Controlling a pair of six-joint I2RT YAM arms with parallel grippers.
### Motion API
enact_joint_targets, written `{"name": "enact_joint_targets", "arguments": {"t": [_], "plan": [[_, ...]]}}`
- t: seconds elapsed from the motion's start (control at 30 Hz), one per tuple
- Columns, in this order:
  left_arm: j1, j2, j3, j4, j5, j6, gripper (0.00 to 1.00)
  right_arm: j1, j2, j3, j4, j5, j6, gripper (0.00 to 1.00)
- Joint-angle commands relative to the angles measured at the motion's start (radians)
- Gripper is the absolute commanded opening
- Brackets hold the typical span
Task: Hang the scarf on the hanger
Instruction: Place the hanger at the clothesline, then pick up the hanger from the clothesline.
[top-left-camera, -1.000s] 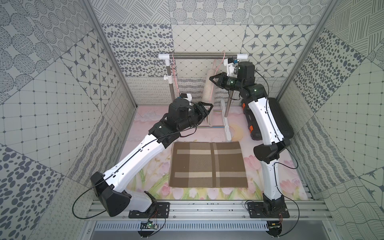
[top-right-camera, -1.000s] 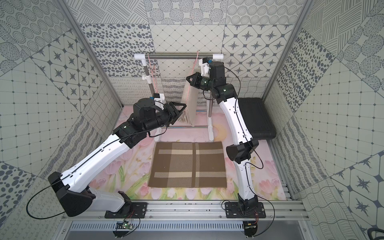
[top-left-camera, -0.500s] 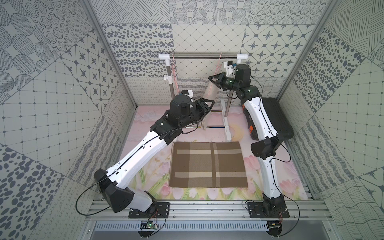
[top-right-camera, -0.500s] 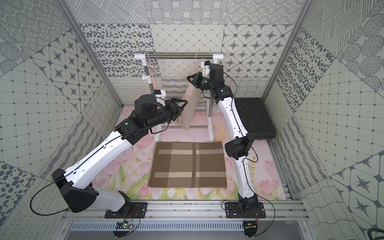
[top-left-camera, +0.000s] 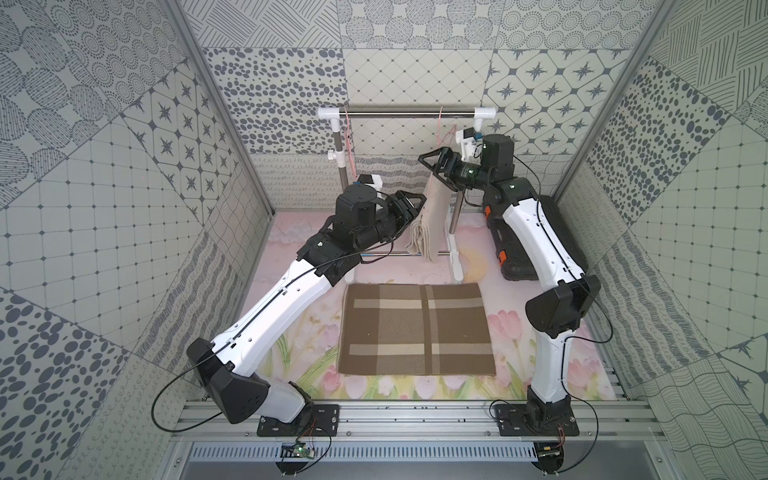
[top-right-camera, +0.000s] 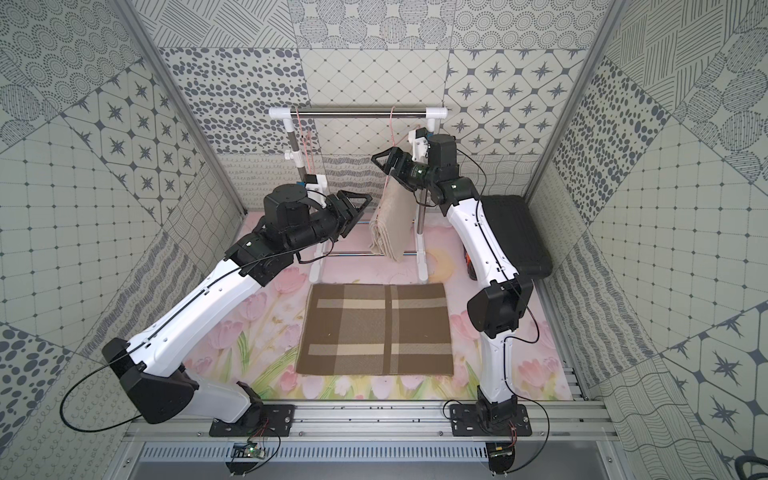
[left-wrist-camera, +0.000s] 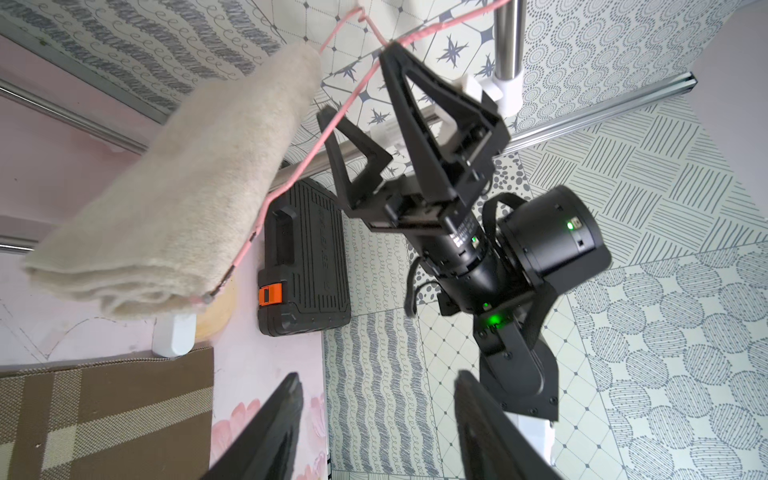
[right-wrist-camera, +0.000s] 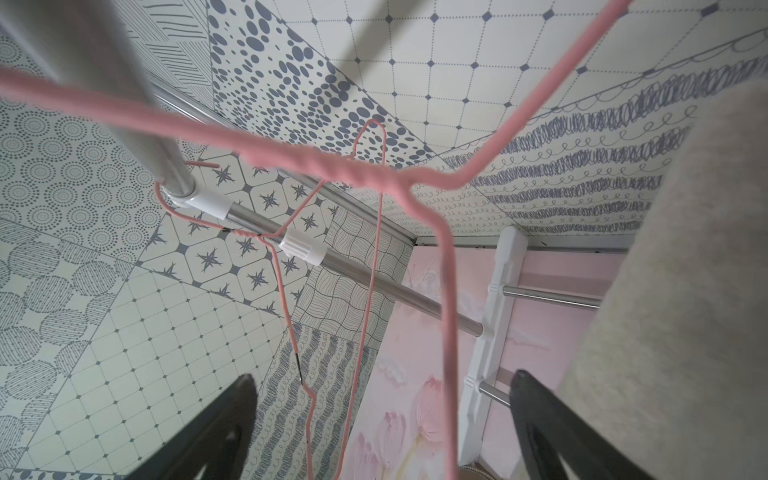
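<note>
Pink hanger (right-wrist-camera: 332, 166) shows its twisted neck only wrist-side.

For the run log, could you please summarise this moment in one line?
scarf: draped over hanger on rail | left gripper: open, empty | right gripper: open at hanger neck

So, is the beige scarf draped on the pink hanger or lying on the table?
Draped: the scarf hangs folded over the pink hanger, which hooks on the rail.
</note>
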Motion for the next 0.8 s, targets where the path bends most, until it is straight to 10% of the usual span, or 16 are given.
{"name": "enact_joint_targets", "arguments": {"t": [0.0, 0.43, 0.77], "plan": [[0.051, -0.056, -0.011, -0.018, 0.035, 0.091, 0.61, 0.01, -0.153, -0.087, 0.011, 0.033, -0.114, 0.97], [0.153, 0.1, 0.439, -0.486, -0.152, 0.585, 0.65, 0.013, -0.66, -0.737, -0.085, 0.188, -0.286, 0.97], [0.187, 0.313, 0.529, -0.464, -0.481, 0.787, 0.68, 0.006, -0.704, -0.799, -0.099, 0.317, -0.343, 0.97]]}}
